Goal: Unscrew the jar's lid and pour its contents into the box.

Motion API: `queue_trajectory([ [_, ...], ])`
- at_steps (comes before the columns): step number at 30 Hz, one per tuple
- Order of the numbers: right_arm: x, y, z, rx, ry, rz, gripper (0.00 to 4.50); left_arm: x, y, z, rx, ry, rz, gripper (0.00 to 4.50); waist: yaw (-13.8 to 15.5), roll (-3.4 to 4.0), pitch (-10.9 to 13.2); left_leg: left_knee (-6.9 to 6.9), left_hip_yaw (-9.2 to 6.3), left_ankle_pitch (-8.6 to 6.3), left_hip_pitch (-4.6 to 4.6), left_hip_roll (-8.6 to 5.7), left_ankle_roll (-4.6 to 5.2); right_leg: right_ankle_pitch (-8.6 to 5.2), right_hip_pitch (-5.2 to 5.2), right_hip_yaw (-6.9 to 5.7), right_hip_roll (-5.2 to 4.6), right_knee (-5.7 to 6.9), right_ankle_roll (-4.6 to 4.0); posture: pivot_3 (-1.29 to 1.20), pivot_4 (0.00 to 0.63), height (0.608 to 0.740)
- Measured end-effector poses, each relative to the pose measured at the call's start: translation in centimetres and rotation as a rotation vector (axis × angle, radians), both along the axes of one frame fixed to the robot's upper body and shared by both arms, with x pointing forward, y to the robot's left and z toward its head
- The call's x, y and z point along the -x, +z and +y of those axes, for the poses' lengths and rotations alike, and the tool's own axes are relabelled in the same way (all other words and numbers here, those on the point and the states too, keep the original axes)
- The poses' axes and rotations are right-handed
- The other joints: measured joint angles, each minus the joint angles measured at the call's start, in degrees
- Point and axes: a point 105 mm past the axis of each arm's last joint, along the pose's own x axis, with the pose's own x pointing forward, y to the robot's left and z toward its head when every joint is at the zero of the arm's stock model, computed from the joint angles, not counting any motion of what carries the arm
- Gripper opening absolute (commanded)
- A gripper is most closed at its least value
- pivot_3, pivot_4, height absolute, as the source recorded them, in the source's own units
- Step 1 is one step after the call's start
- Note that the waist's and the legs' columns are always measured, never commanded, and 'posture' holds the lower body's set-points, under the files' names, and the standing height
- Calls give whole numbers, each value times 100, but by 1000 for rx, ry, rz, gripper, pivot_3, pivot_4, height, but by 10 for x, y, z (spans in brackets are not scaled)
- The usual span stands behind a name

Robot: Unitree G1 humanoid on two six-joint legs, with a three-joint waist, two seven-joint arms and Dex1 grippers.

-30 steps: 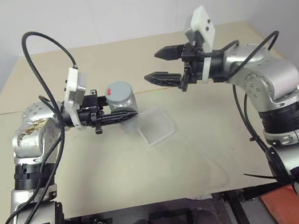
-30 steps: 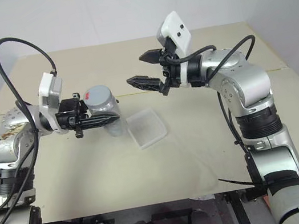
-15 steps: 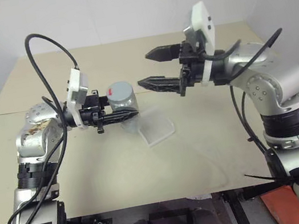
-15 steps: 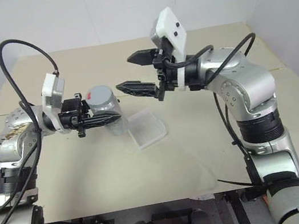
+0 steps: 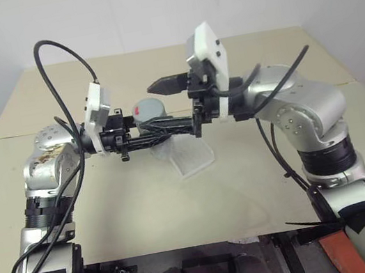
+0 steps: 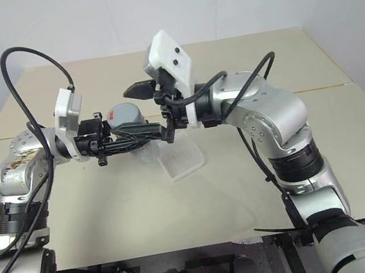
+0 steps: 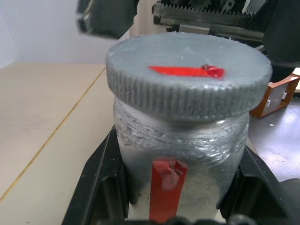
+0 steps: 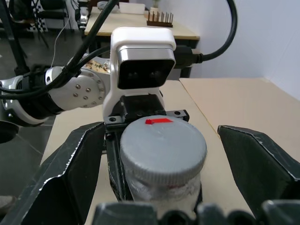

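We hold the jar (image 7: 180, 159) upright above the bench (image 5: 145, 206) in our left hand (image 5: 142, 140), whose fingers (image 7: 96, 183) are clamped on its body below the lid (image 8: 163, 149). The lid, marked with a red stripe, is seated on the jar and not yet unscrewed. Our right hand (image 5: 171, 104) is spread wide, one finger on each side of the lid and neither touching it, so nothing is gripped on this side. The box (image 5: 191, 155) lies on the bench just below and slightly right of the jar. We judge the next step to be closing on the lid rim and twisting. Risks: if the right fingers (image 8: 70, 173) close off-centre or too low, they may strike the left fingers or push the jar sideways in its clamp; if the left clamp is too weak, the jar may rotate with the lid; a tilted jar may spill the contents outside the box once the lid is off.
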Motion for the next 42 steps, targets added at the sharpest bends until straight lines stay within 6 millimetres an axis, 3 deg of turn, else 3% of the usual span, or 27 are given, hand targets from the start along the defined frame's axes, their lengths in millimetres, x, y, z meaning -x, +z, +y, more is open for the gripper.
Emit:
queue_trajectory([
  [10, -2, -2, 3, 1, -3, 13, 4425, 1, 1, 0, -5, 2, -8, 1931, -1, 0, 0, 0, 0, 0, 0, 0, 0, 0, 0, 0, 0, 0, 0, 0, 150, 740],
  [13, -3, -3, 2, 1, -1, 17, 3812, 1, 1, 0, -6, 4, -10, 1931, 0, 0, 0, 0, 0, 0, 0, 0, 0, 0, 0, -1, 0, 0, 0, 0, 150, 740],
  [16, -3, -3, 3, 4, 2, 19, 2778, 2, 1, 0, -5, 4, -11, 1931, 0, 0, 0, 0, 0, 0, 0, 0, 0, 0, 0, -1, 0, 0, 0, 0, 150, 740],
  [24, -6, 2, 2, -3, 13, 122, 2744, 2, 1, 1, -4, 9, -14, 1931, -1, 0, 0, 0, 0, 0, 0, 0, 0, 0, 0, 0, -1, 1, 0, 0, 150, 740],
  [29, -16, 41, -15, -124, -30, 176, 2744, 3, -10, 2, -13, 6, 17, 1931, 6, 0, 0, -2, 0, 0, 0, 1, 0, 0, 1, -2, -1, 0, 0, 0, 150, 740],
  [32, -23, 46, -24, -138, -91, 150, 2744, 4, -10, 2, -14, 7, 17, 1931, 6, 0, 0, -2, 0, -1, 0, -1, 1, 0, 2, -2, -3, -2, 0, 0, 150, 740],
  [34, -32, 41, -31, -136, -157, 111, 2744, 3, -10, 1, -14, 10, 13, 1931, 9, 0, 0, -1, 0, -1, 0, -1, 1, 0, 2, -2, -3, -2, 0, 0, 150, 740],
  [36, -46, 24, -48, -109, -282, 49, 2744, 3, -8, 2, -13, 24, 7, 1931, 21, 0, 0, -1, 0, -1, 0, -3, 1, 0, 5, -3, -4, -5, 1, 0, 150, 740],
  [39, -67, -27, -84, -23, -474, 40, 2744, -1, -6, 12, -7, 84, -2, 1931, 16, -1, 0, -2, 1, -1, -2, -4, 1, 0, 2, 0, -5, -6, 2, 0, 150, 740],
  [42, -73, -69, -110, 38, -595, 88, 2744, -3, -5, 23, 0, 151, -5, 1931, -4, -1, 0, -3, 2, 0, -7, -1, 1, 0, -6, 2, -3, -4, 2, 0, 150, 740],
])
